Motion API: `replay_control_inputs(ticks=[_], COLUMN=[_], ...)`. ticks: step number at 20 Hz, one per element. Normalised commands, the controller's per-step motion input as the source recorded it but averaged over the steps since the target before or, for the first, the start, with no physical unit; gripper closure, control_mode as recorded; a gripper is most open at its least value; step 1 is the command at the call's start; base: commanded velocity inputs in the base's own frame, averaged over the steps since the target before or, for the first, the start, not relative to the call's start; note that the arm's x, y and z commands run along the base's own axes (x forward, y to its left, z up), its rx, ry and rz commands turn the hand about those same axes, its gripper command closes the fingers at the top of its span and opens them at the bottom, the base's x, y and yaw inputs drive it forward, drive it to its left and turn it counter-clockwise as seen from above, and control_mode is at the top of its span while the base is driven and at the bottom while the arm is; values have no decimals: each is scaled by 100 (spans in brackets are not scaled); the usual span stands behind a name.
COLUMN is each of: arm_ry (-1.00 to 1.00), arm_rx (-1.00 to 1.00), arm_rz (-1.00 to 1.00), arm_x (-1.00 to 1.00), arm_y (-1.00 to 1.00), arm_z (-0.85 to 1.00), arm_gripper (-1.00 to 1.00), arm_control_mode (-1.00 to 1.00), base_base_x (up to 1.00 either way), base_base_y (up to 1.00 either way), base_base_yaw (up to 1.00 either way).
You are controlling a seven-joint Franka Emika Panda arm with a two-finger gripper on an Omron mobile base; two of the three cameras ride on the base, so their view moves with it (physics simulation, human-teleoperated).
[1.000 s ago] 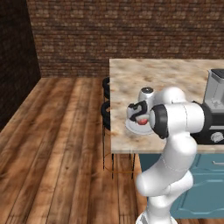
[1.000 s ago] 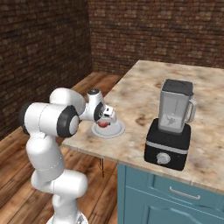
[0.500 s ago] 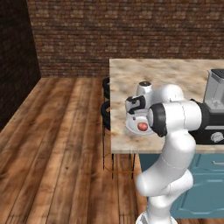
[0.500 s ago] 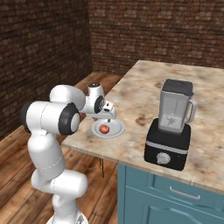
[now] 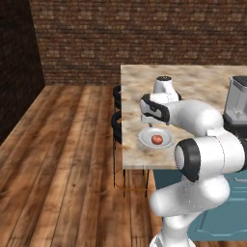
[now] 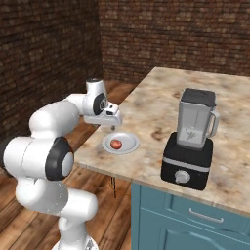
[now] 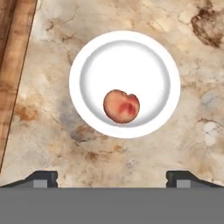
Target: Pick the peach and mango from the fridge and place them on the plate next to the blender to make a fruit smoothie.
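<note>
While the white arm reaches over the near corner of the beige marbled stone worktop [image 5: 193, 84], that slab spreads beneath and beyond the end effector [image 6: 113, 128], carried on a blue cabinet [image 6: 195, 215] with a drawer front, and a wooden plank floor [image 5: 62, 164] lies off its edge, below and to the side. Well off to the side of the end effector, further along the worktop, stands the countertop blender [image 6: 193, 139] with a black base and a tall translucent grey jar; the left base view catches just its edge at the frame's right. Two dark round stools [image 5: 117, 120], as far as the poor angle lets me judge, stand against the worktop's side just beyond the end effector. Straight under the end effector sits the small round white plate [image 7: 87, 57] with a raised rim, near the worktop's edge and apart from the blender. Lying loose in the plate, a little off its centre, is the small round reddish-orange peach [image 7: 121, 106], touching nothing but the dish. In the hand view the end effector hangs above the plate with its jaws spread wide, the two dark fingertips [image 7: 41, 178] standing far apart on either side, and it grips nothing; clear space separates the tips from the fruit below.
</note>
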Motion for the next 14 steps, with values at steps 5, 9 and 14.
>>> replay_control_inputs(ticks=[5,9,14], arm_ry=[-1,-12,-20], arm_rx=[3,6,7], arm_rz=[0,0,0], arm_x=[-100,-100,-80], arm_y=[18,6,0], arm_z=[57,16,0], arm_gripper=[-100,-100,-100], arm_control_mode=[-100,-100,100], base_base_x=[0,0,-20], base_base_y=[0,0,0], base_base_yaw=[0,0,0])
